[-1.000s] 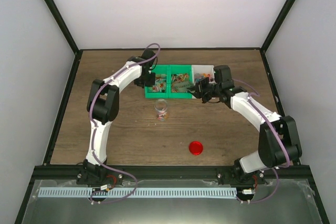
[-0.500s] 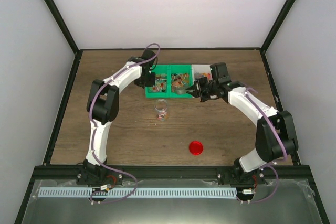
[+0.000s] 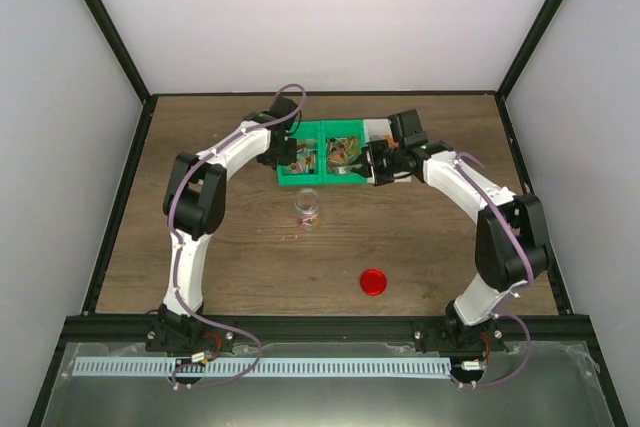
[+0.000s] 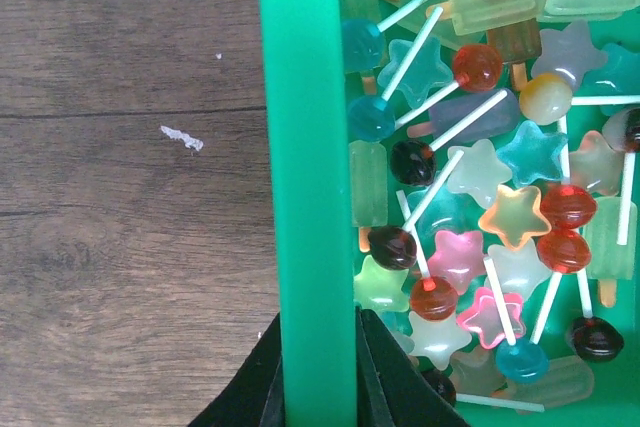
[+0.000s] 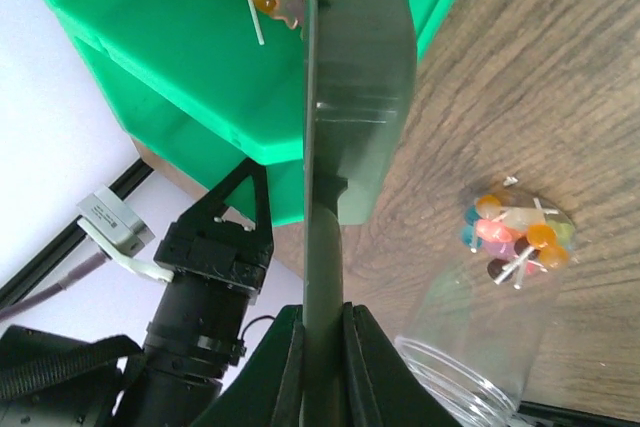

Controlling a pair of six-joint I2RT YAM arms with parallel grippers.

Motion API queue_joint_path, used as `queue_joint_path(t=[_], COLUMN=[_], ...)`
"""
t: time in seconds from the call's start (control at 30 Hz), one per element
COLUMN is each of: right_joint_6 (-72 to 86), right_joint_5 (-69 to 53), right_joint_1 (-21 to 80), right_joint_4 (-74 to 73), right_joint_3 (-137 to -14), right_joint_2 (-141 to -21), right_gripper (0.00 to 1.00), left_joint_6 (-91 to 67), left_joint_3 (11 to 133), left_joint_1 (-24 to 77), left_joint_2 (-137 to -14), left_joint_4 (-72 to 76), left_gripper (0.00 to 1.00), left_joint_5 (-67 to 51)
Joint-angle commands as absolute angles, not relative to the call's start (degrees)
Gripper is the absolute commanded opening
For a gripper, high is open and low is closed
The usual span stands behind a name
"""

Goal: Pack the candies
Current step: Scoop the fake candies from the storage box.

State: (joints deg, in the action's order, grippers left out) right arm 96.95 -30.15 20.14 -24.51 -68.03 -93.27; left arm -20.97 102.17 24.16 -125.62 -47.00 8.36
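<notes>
The candies (image 4: 480,177) are small lollipops, stars and bars, filling a green bin (image 4: 305,147). My left gripper (image 4: 320,377) is shut on the bin's left wall, one finger outside and one inside. In the top view it (image 3: 286,153) sits at the left end of the green bin (image 3: 300,179). My right gripper (image 5: 322,337) is shut on the handle of a grey-green scoop (image 5: 355,67), which reaches over the bin's (image 5: 180,57) near edge; from above this gripper (image 3: 373,162) is at the bin's right end. A clear jar (image 3: 308,209) holds a few candies (image 5: 515,232).
A round red lid (image 3: 373,281) lies on the wooden table toward the front right. A white bin (image 3: 384,131) stands against the green bin's right side, partly behind my right arm. The jar's rim (image 5: 470,377) shows close under the right wrist.
My right arm has moved only a little, turning the scoop at the green bin's right part. The left arm, the jar and the lid have not moved.
</notes>
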Motion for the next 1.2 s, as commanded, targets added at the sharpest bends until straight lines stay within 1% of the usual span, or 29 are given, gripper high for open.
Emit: queue_joint_path(t=[0.0,0.2,0.33,0.53,0.8,0.9,1.17], right_joint_6=[97.5,96.2,97.6,97.8,95.7,95.8,98.0], right_joint_5=[-28.0,-28.4,-27.3,-25.6,-24.5,-25.1,-24.3], right_joint_1=[20.5,20.9,21.2,21.4,21.2,21.3,22.5], right_joint_4=[-29.1,-33.8,-33.6,-32.4,-18.9,-16.3,-26.2], right_joint_3=[-72.8,-76.5,-76.9,-80.7,-78.8,-77.7,-78.4], right_joint_2=[-97.4,-100.9,-102.3,-108.3,-114.0,-113.7,-105.9], right_gripper=[0.01,0.01,0.01,0.01,0.01,0.01,0.01], left_joint_6=[-22.4,-24.0,-24.5,-24.2,-20.8,-21.1,-22.1], left_joint_3=[100.5,100.7,100.6,100.2,100.4,100.3,100.9], left_joint_1=[23.9,23.9,23.9,23.9,24.1,24.1,24.1], left_joint_2=[-126.5,-126.3,-126.4,-126.6,-127.4,-127.3,-127.6], left_joint_4=[-44.8,-44.4,-44.3,-44.2,-44.9,-45.1,-45.4], left_gripper=[0.04,0.04,0.04,0.04,0.04,0.04,0.04], left_joint_5=[12.5,13.4,13.6,12.4,10.8,11.0,11.8])
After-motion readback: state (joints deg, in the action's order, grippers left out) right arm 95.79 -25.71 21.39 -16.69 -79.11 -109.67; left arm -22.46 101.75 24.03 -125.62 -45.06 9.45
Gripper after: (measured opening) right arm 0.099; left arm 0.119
